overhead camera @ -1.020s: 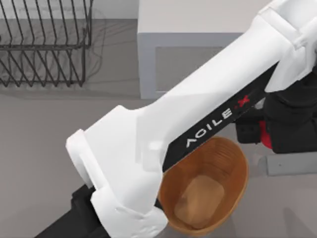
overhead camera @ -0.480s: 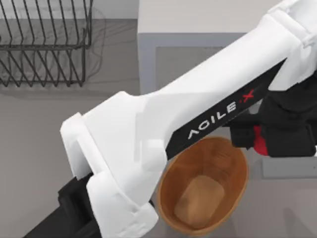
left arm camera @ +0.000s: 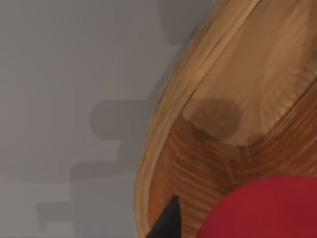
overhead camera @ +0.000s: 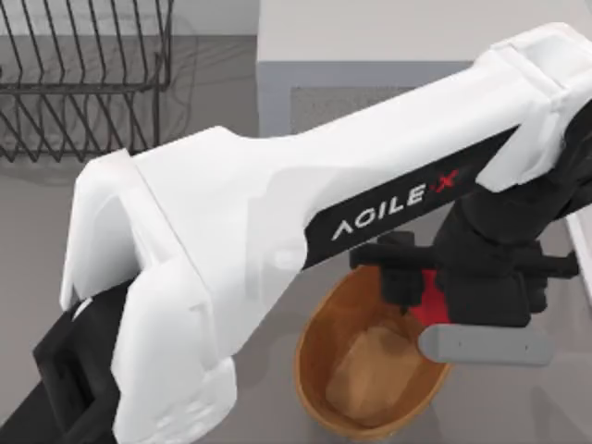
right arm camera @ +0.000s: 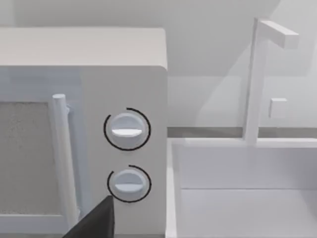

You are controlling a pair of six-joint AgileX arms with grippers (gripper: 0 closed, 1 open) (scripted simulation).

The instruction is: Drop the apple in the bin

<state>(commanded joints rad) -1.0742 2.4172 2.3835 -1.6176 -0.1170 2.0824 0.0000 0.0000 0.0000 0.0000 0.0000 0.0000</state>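
Top view shows the apple [overhead camera: 427, 298] as a small red patch, tucked between the black parts of the left gripper [overhead camera: 421, 294]. The gripper pinches the apple so it cannot fall too soon. It hangs over the bin's [overhead camera: 314, 356] rim, on the side nearer the top view's right, and does not touch the wood.

From the left wrist view, the apple [left arm camera: 262, 208] looks big and red because it sits right by the camera, with one dark fingertip [left arm camera: 166, 220] beside it. Under it lies the bin [left arm camera: 158, 139], with its ribbed walls and its pale flat bottom. A round shadow sits on that bottom, most likely the apple's, so I think the apple would land inside if let go now.

The bin rests on the grey surface [overhead camera: 55, 231], and the long white left arm reaches across it to get there. I think the carrying is almost done and only the letting go is left.

A black wire dish rack [overhead camera: 83, 79] stands far off at the top view's left. In the right wrist view, a dark tip of the right gripper [right arm camera: 94, 223] points at a white microwave [right arm camera: 124, 148] next to a sink [right arm camera: 237, 188], so the right arm is parked and out of the way. I cannot tell if it is spread or pressed together.
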